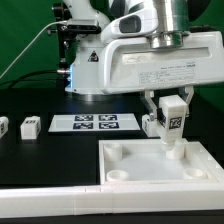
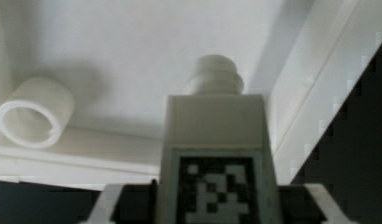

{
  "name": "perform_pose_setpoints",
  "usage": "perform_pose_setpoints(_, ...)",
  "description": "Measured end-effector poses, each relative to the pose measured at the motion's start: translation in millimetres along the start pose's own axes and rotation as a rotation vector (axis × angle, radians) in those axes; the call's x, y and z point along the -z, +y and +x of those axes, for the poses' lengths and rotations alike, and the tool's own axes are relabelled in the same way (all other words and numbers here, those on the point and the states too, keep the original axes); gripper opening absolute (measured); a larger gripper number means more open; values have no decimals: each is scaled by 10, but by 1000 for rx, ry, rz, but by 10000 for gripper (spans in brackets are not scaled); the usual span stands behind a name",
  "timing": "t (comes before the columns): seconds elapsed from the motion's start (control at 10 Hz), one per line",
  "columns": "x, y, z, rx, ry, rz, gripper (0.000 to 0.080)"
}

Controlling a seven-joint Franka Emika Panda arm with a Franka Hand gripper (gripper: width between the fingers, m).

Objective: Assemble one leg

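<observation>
My gripper (image 1: pixel 173 115) is shut on a leg (image 1: pixel 172 124), a small white post with a black-and-white tag on its face. I hold it upright over the back right part of the large white panel (image 1: pixel 130 170), its lower end just above or touching the panel near the back right corner socket. In the wrist view the leg (image 2: pixel 214 130) runs away from the fingers, its round peg end over the panel floor (image 2: pixel 135 90). A round corner socket (image 2: pixel 31 118) lies apart from it. Two more legs (image 1: pixel 29 126) (image 1: pixel 3 127) lie at the exterior view's left.
The marker board (image 1: pixel 95 123) lies on the black table behind the panel. The robot base (image 1: pixel 100 60) stands at the back. A white rail (image 1: pixel 50 205) runs along the front edge, joining the panel's front.
</observation>
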State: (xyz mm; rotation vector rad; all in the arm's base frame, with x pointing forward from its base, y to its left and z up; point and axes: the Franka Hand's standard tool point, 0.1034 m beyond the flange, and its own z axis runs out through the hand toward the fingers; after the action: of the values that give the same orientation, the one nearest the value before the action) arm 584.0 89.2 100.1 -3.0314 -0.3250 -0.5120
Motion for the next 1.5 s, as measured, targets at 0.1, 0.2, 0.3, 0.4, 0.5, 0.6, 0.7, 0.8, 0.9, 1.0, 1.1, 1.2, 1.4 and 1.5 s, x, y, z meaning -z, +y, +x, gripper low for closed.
perform_pose_setpoints(0.1,-30,32,-9,-2,6,-2,294)
perform_pose_setpoints(0.2,-57,89,16,4,26,-8,294)
perform_pose_setpoints(0.3,-86,113,76,0,16,-6,294)
perform_pose_setpoints(0.4,-117,118,149,2,18,-4,294)
perform_pose_setpoints(0.5,-172,119,212,11,17,-2,294)
perform_pose_setpoints(0.6,-191,102,272,33,19,1,294)
perform_pose_setpoints(0.7,-193,102,270,34,22,0,294)
perform_pose_setpoints(0.8,-191,116,283,36,57,-6,294)
perform_pose_setpoints(0.9,-200,111,264,37,52,-5,294)
perform_pose_setpoints(1.0,-200,109,264,37,52,-5,294)
perform_pose_setpoints(1.1,-210,78,265,40,58,-4,294)
perform_pose_setpoints(1.2,-216,31,293,46,60,-1,294)
perform_pose_setpoints(1.4,-232,-76,361,58,68,5,294)
perform_pose_setpoints(1.5,-246,-89,405,65,85,4,294)
